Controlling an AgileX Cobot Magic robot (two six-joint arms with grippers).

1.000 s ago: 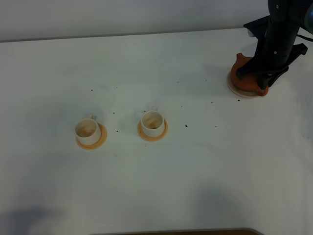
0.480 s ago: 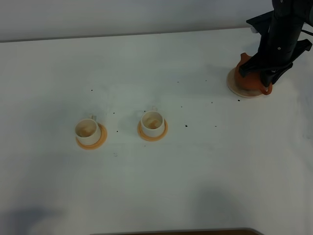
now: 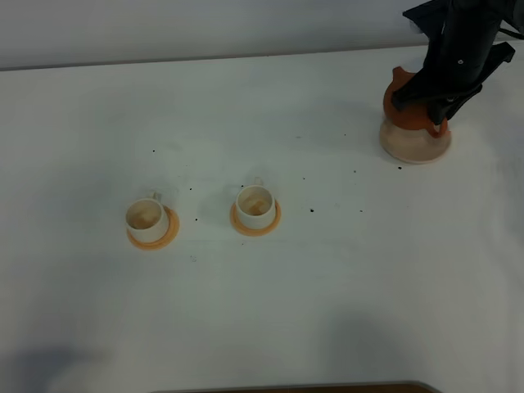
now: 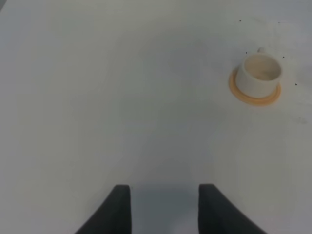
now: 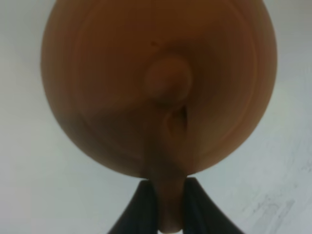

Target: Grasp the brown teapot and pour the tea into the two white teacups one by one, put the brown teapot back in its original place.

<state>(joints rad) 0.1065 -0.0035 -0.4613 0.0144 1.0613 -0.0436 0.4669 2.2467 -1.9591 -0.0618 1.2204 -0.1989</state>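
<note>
Right end effector point(image 5: 165, 207) clenched on brown teapot point(image 3: 403, 105) handle; pot hangs just above its beige saucer point(image 3: 413, 147), far right corner of surface. Left end effector point(image 4: 165, 195) released, empty. Risk: thin handle pinch lets pot swivel, spilling before teacups point(image 3: 147, 217).
</note>
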